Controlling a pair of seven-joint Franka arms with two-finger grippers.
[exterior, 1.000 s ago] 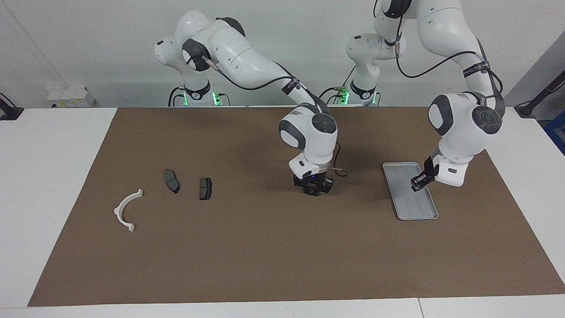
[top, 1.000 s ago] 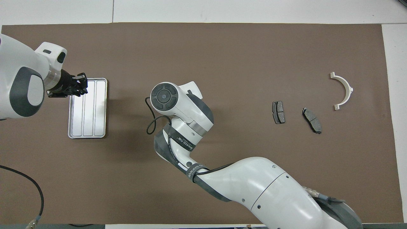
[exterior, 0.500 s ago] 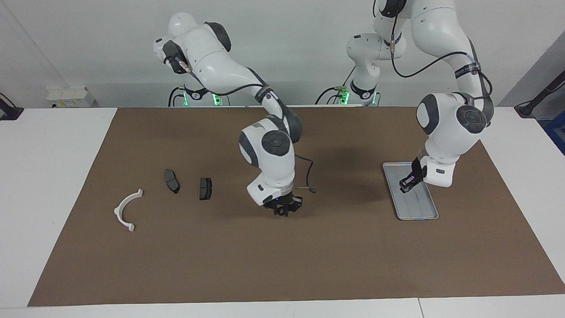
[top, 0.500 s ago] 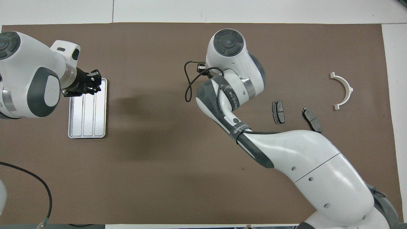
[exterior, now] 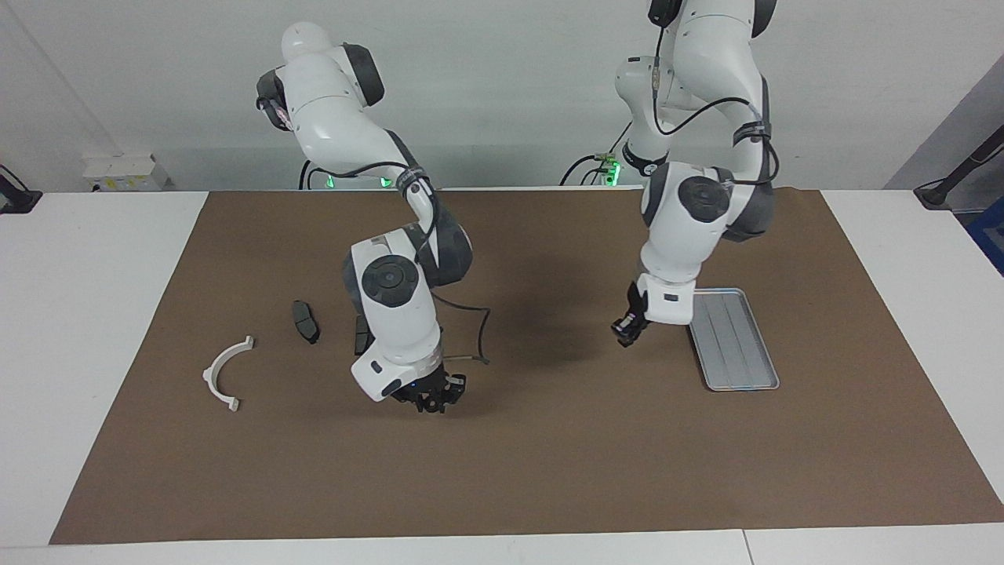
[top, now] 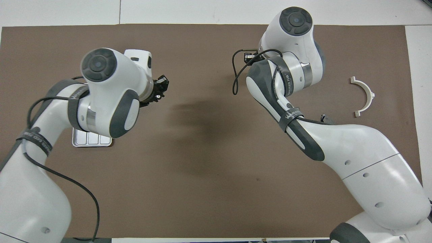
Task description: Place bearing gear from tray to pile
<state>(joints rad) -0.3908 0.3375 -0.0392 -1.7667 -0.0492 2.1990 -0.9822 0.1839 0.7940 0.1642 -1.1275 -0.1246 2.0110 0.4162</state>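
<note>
The silver tray (exterior: 733, 345) lies toward the left arm's end of the mat with nothing showing in it; in the overhead view only its corner (top: 91, 139) shows under the left arm. The pile is a white half-ring bracket (exterior: 227, 373) (top: 364, 96) and dark brake pads (exterior: 305, 320), one pad half hidden by the right arm. My right gripper (exterior: 430, 396) hangs low over the mat beside the pads. The bearing gear is not visible anywhere; I cannot tell whether the right gripper holds it. My left gripper (exterior: 625, 333) (top: 160, 89) is shut over bare mat beside the tray.
A brown mat (exterior: 549, 471) covers most of the white table (exterior: 78, 314). The right arm's cable (exterior: 478, 337) loops out beside its wrist. Both forearms reach over the mat, apart from each other.
The right arm swung from the middle of the mat toward the pile and higher. The left gripper left the tray and moved toward the middle of the table.
</note>
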